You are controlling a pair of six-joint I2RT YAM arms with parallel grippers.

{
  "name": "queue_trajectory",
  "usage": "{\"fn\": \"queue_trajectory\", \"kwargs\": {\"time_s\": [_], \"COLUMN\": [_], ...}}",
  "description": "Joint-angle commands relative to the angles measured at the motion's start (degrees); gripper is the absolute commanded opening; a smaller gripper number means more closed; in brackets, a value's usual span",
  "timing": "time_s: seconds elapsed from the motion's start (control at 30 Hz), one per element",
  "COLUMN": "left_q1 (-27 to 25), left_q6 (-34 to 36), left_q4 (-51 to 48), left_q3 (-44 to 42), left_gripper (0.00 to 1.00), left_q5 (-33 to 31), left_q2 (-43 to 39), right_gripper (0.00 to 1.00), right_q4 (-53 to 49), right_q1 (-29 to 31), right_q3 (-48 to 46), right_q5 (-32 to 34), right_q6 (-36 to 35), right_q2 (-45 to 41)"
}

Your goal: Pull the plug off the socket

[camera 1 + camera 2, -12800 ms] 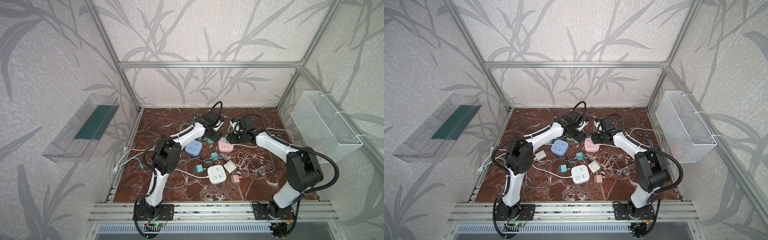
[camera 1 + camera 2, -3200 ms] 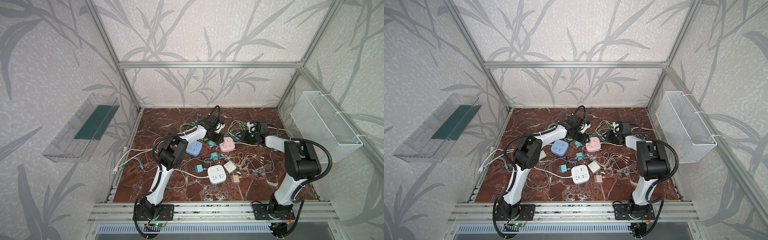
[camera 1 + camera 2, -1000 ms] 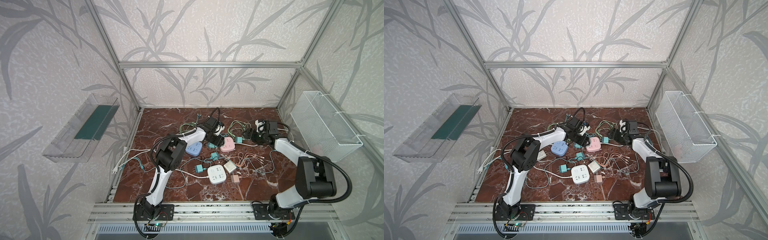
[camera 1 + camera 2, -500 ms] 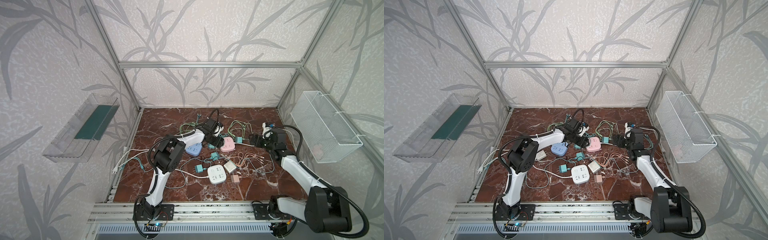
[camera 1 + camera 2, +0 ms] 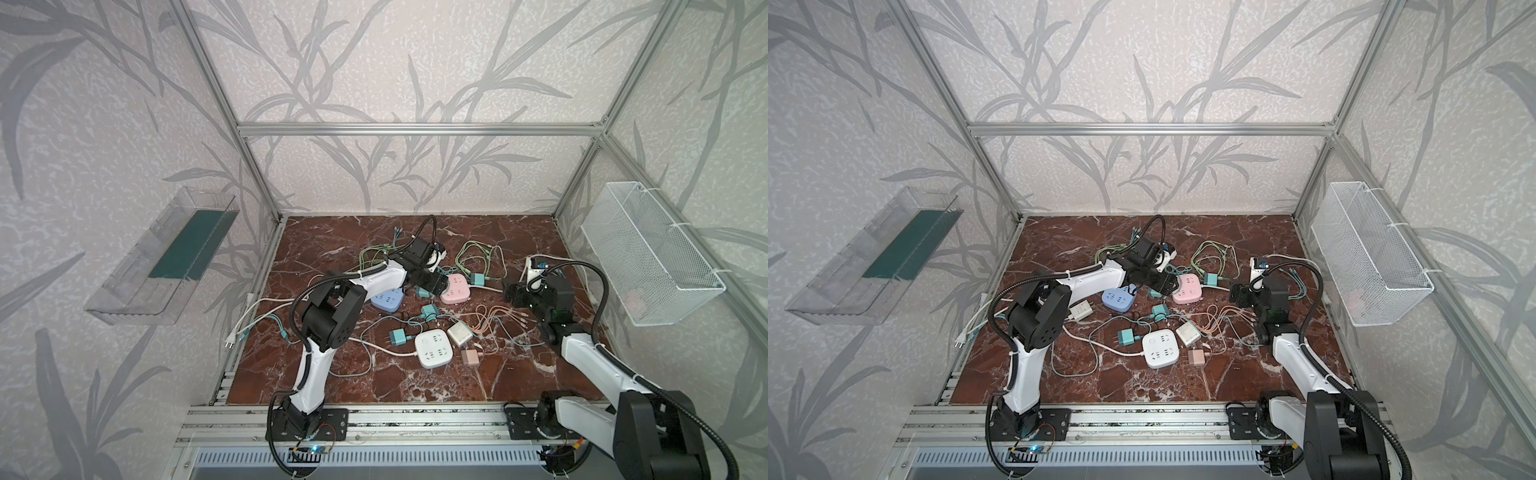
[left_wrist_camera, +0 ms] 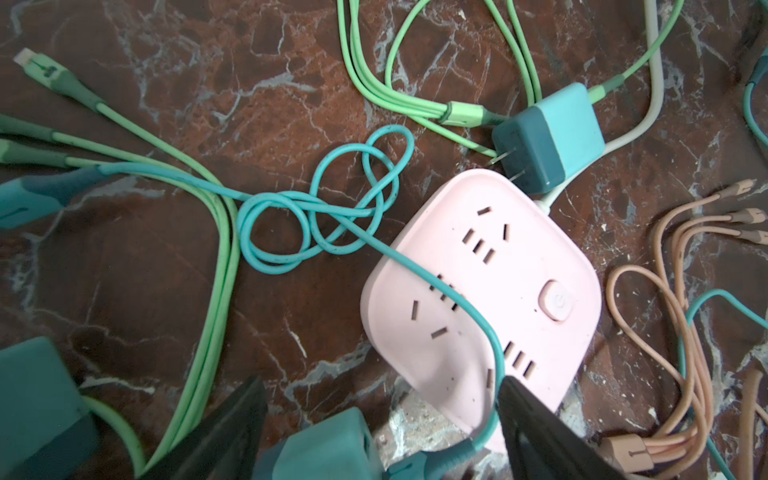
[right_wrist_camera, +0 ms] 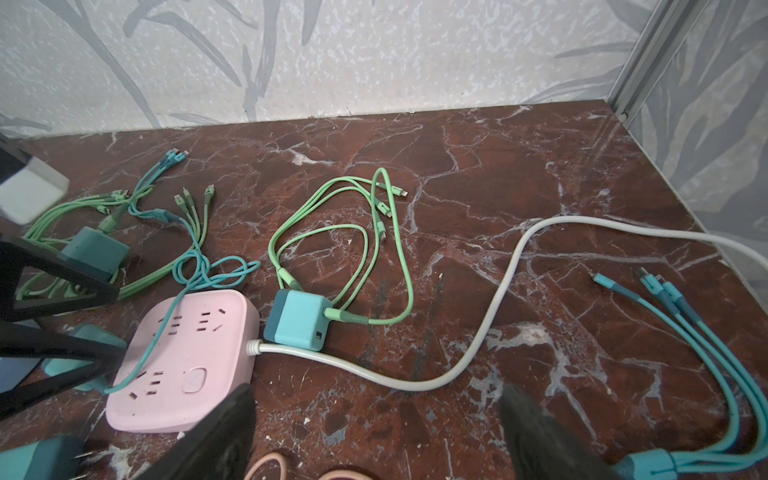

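1. My left gripper is released, its 2 dark wedge-shaped fingers spread wide, with a rounded teal adapter lying loose between them.
2. Just ahead lies the smooth pink socket, a rounded square with a teal cable draped across it.
3. Beyond it, the boxy 2-tone teal plug lies unplugged, its 2 bare metal prongs at the socket's edge.
4. My right gripper gapes empty over veined brown marble.

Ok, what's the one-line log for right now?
teal plug: out, beside pink socket | left tool: open, over socket | right tool: open, empty
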Motion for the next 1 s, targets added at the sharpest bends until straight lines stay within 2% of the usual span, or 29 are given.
{"fn": "queue_trajectory", "kwargs": {"time_s": [0.0,0.33,0.97], "left_q1": [-0.4,-0.5,-0.4], "left_q6": [0.4,0.2,0.8], "left_q4": [2.2,4.3,11.1], "left_q3": [-1.6,-3.5,-10.9], "left_gripper": [0.89,0.92,0.99], "left_q5": [-1.7,-3.3,-7.5], "left_q2": [-3.5,-5.3,-12.4], "right_gripper": [0.91,0.94,0.95], "right_q4": [8.6,17.5,29.2], "right_q1": [-0.1,2.4,6.7], "right_q3": [-1.8,-4.2,-5.0], "right_q5": [0.1,-0.8,2.3], "right_q6": [-2.6,-6.6,-11.2], "right_q2": [0.7,5.9,15.6]}}
